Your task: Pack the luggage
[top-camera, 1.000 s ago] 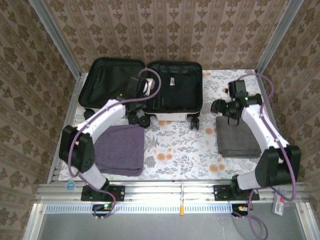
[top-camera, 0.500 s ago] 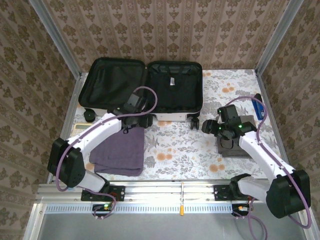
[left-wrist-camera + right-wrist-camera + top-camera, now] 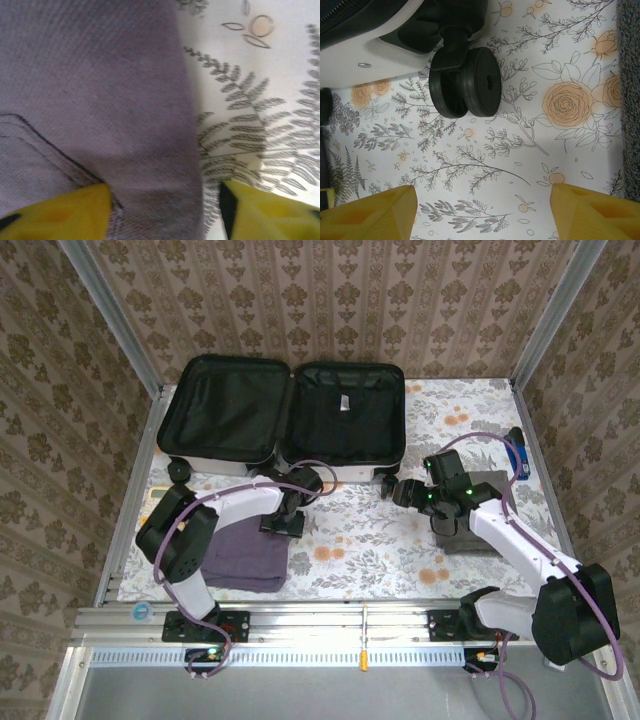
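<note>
Reading from the left, you have a folded purple cloth (image 3: 240, 552) lying on the floral tablecloth (image 3: 360, 540) near the front. The left gripper (image 3: 283, 524) sits right at that cloth's right-hand edge. Its wrist camera shows what the overhead one cannot: one yellow finger (image 3: 65, 210) is over the cloth, the other is over bare tablecloth, and the cloth's edge runs between them. The jaws stand partly apart. They have not caught any fabric yet.

The luggage (image 3: 225, 410) lies directly beyond that gripper, toward the back wall. It is opened flat with both black-lined halves showing nothing inside them. Its long axis runs across the table, and the seam between the halves points away from you. The left arm is the nearer one to the left half. My judgement is that the coming move is a short shift of the cloth to the right, toward the middle of the tablecloth.

Further right, the right gripper (image 3: 403, 492) hovers beside the luggage's front right corner. Its wrist view shows the fingers spread wide over patterned tablecloth with nothing between them. A black spinner wheel (image 3: 465, 82) sits just ahead, which the overhead view barely resolves. The grey towel (image 3: 462, 540) lies at the far right, partly under that arm, waiting its turn.
</note>
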Robot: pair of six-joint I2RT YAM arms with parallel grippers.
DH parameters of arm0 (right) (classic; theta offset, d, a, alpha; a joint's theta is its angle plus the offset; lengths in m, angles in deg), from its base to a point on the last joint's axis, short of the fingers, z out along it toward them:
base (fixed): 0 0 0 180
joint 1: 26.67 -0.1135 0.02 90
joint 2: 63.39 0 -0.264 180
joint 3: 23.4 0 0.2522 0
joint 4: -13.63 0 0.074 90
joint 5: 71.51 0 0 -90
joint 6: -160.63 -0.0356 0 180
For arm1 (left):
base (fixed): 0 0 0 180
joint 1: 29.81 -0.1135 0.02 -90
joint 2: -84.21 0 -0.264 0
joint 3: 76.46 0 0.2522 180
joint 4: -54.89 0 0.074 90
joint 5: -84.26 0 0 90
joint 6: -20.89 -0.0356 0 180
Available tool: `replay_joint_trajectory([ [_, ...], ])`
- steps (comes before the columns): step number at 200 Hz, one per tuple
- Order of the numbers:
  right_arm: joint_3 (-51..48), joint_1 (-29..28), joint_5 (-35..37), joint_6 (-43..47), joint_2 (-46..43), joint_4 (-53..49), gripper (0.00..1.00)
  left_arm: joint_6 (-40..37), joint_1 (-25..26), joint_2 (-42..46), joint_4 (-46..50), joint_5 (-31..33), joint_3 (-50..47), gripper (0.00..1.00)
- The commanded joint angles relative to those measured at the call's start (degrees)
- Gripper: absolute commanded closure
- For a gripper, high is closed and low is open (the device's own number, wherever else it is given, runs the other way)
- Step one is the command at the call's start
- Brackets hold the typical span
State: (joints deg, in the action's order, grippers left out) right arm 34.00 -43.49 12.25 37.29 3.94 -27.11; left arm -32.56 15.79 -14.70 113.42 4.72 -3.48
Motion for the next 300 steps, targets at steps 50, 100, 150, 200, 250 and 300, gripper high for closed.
replay_joint_trajectory([
  [50,0.66,-0.43,3.65,1.44,-4.05,-3.32,0.28,0.62,5.41,-2.17,-3.72,-9.30,-0.08,0.78],
  [100,0.57,-0.36,4.04,1.91,-3.44,-3.40,0.28,1.56,8.98,-7.66,-13.11,-18.45,7.53,0.78],
  [150,-0.70,-0.42,4.28,2.05,-4.61,-3.52,0.28,2.01,9.87,-11.26,-16.47,-22.46,14.93,0.75],
  [200,-0.86,-0.49,0.53,3.04,-2.87,-1.07,0.28,-4.17,9.22,0.32,-11.41,-18.76,13.96,0.42],
  [250,-0.75,-4.20,-0.89,2.35,-0.44,2.85,0.28,-3.72,1.16,16.39,-5.14,-15.81,4.27,0.40],
  [300,-0.53,-11.63,-2.96,-1.46,6.22,9.42,0.29,-0.41,-8.96,31.20,0.71,-15.84,-7.34,0.36],
])
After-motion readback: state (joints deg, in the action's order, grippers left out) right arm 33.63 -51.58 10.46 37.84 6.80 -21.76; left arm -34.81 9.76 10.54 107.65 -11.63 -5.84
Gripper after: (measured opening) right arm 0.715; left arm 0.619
